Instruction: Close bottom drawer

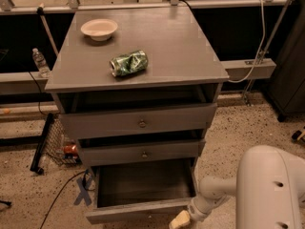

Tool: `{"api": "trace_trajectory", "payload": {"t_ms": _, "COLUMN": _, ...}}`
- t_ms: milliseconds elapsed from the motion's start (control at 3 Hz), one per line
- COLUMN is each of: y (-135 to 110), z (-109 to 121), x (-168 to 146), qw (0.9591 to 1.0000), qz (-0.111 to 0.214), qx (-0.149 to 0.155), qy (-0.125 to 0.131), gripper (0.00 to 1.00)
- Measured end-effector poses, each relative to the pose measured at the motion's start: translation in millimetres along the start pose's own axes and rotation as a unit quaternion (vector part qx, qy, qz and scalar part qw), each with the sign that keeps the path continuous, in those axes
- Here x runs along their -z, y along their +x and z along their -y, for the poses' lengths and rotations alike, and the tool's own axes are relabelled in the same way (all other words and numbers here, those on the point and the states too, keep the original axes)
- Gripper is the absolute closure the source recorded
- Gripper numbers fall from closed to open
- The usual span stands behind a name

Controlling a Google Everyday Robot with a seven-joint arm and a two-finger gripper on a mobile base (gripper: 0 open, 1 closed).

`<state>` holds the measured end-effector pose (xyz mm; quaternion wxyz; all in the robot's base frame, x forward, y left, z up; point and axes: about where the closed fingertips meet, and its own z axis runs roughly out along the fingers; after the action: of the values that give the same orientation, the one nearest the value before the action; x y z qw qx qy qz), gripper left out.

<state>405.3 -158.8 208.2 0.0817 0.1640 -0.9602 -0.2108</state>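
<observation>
The grey wooden cabinet (143,75) has three drawers. The bottom drawer (143,210) is pulled far out, its inside empty and dark, its front near the picture's bottom edge. The middle drawer (141,152) and the top drawer (139,121) stand slightly out, each with a small round knob. My gripper (180,220) is low at the bottom drawer's front right corner, just in front of the drawer face. My white arm (267,190) reaches in from the lower right.
A white bowl (99,29) and a crushed green can (128,63) lie on the cabinet top. A water bottle (40,61) stands at the left ledge. A black frame and wire basket (52,140) sit left of the cabinet. Cables run on the speckled floor.
</observation>
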Motion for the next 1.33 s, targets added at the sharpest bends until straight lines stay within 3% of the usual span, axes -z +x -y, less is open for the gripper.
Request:
{"api": "trace_trajectory", "payload": {"t_ms": 333, "y": -4, "z": 9, "x": -13, "qw": 1.0000, "qz": -0.002, "qx": -0.001, "qy": -0.002, "gripper": 0.18}}
{"api": "trace_trajectory", "payload": {"t_ms": 1333, "y": -3, "z": 11, "x": -26, "qw": 1.0000, "qz": -0.005, "qx": -0.001, "qy": -0.006, "gripper": 0.88}}
